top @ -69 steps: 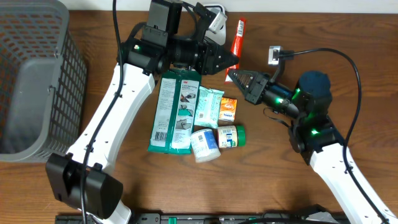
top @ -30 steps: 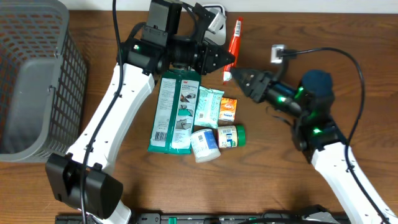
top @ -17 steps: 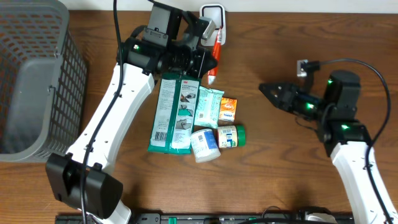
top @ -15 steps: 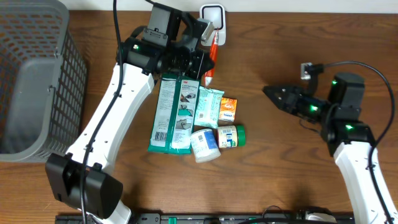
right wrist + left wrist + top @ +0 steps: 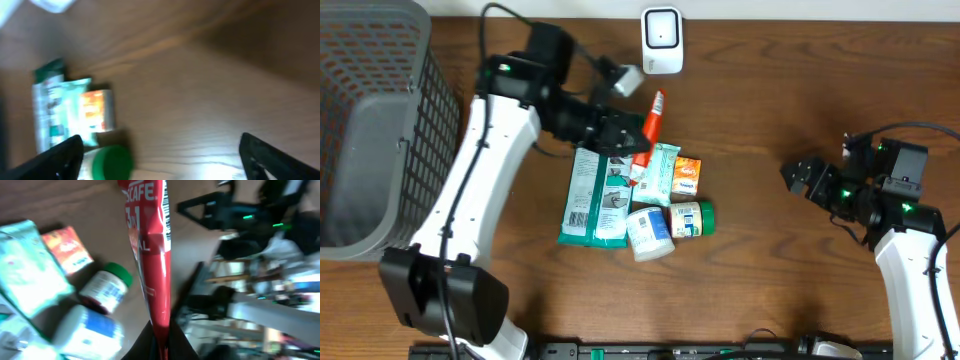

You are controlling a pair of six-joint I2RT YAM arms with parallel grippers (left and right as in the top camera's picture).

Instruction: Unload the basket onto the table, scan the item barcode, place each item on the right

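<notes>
**A:** Where is the tube?

**B:** The red tube is in the left pincer, which is clamped tight on it. From overhead it slants above the top of the pile, over the teal packet and the long green pack. It is apart from the white scanner at the far edge of the counter.

**A:** Does the wrist camera add anything?

**B:** Yes. The left wrist view shows white lettering down the tube and a barcode strip along its right edge, which is too small to make out from overhead. It also shows the jaws pinching the tube near its middle at the bottom of the frame. From above I cannot tell exactly where the grip sits.

**A:** And the right side?

**B:** The right pincer hangs over bare counter, well to the right of the pile. It is spread wide and holds nothing. Its own camera agrees, with dark fingers in the two lower corners, far apart.

**A:** What is hard to read?

**B:** The right wrist picture is blurred. In it the orange box and the green-lidded jar are smears of colour. The white bottle is clear from overhead. In the left wrist view it is soft and cut off at the bottom edge. The background behind the tube there is a blur of dark shapes. The grey basket shows only from overhead, cut off at the left edge.
</notes>
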